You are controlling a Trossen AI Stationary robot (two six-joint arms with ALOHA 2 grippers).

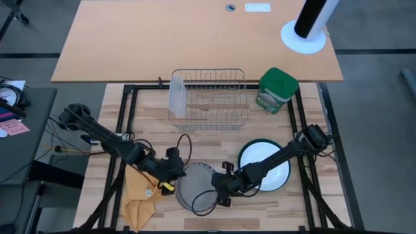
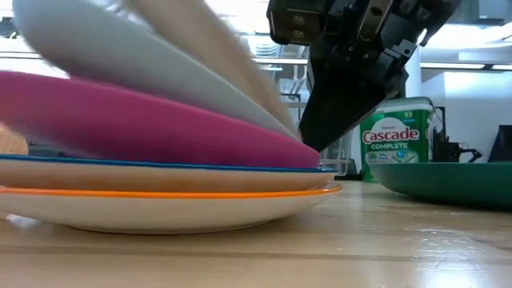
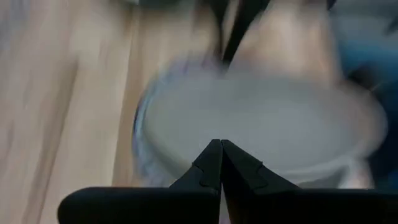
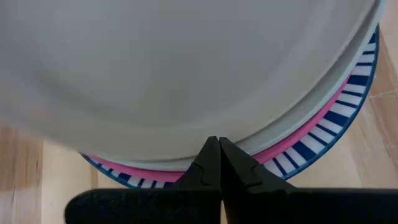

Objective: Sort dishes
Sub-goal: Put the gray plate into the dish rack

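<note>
Plates lie stacked near the bench's front edge, about midway along it: a small round grey plate tilts on a magenta-pink plate, with blue-striped and orange-rimmed plates beneath. Just beside the stack toward the bench's right edge sits a larger white plate with dark green rim. Both the left gripper and the right gripper are clenched at opposite rims of the grey plate, though whether they pinch it cannot be told
</note>
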